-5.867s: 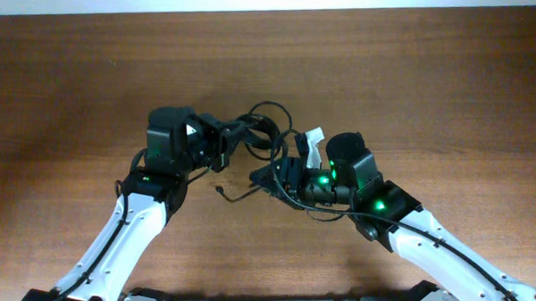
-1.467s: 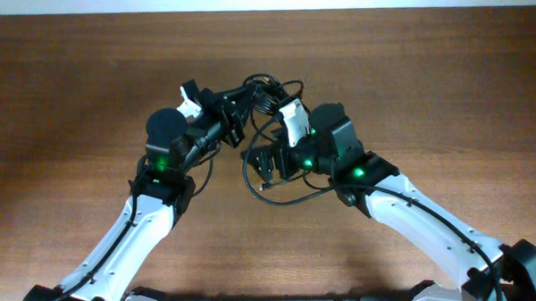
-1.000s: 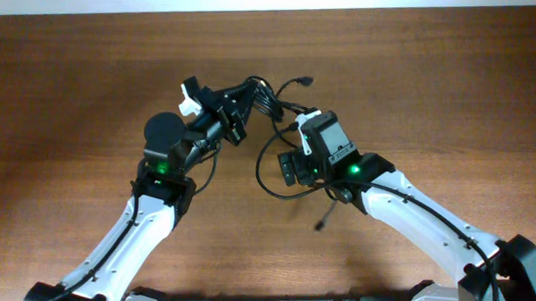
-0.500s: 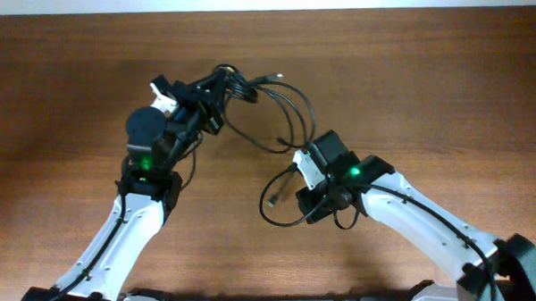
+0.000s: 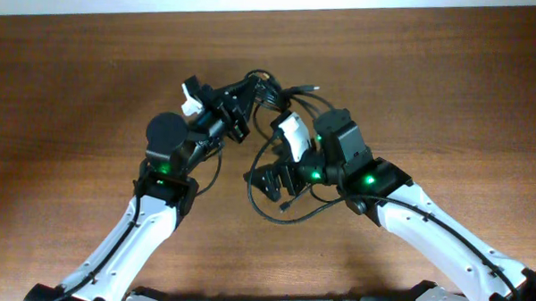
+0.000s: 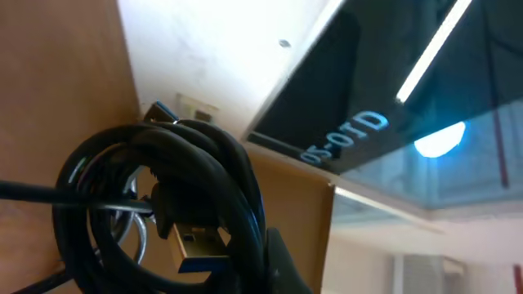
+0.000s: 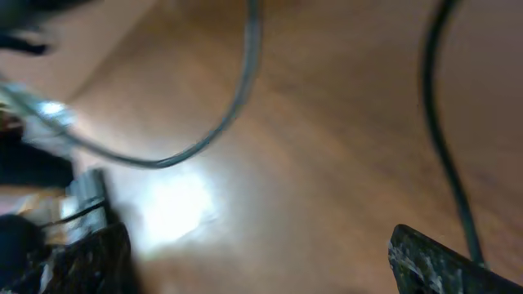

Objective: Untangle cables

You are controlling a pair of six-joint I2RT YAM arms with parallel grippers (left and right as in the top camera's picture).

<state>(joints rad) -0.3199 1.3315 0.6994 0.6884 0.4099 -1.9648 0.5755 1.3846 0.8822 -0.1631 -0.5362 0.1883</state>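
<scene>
The cables [image 5: 268, 90] are thin black cords. Part is bundled at my left gripper [image 5: 244, 107], and loose loops [image 5: 275, 209] trail down onto the wooden table. In the left wrist view the coil [image 6: 204, 163] with a USB plug [image 6: 196, 245] is in the lower left of the frame, pinched at my left gripper [image 6: 249, 269], which is shut on it and holds it above the table. My right gripper [image 5: 269, 179] hangs over the loose loops. In the right wrist view my right gripper [image 7: 265, 261] has its fingers wide apart with nothing between them, and two cord strands [image 7: 445, 155] hang above the table beyond.
The wooden table [image 5: 449, 94] stretches to both sides of the arms. A white wall edge [image 5: 273, 3] runs along the back. Both white arms [image 5: 443, 246] reach in from the front edge.
My left gripper has swung back to the right with the bundle. My right arm has moved up and left toward it, and the stretched loops have gathered closer together.
</scene>
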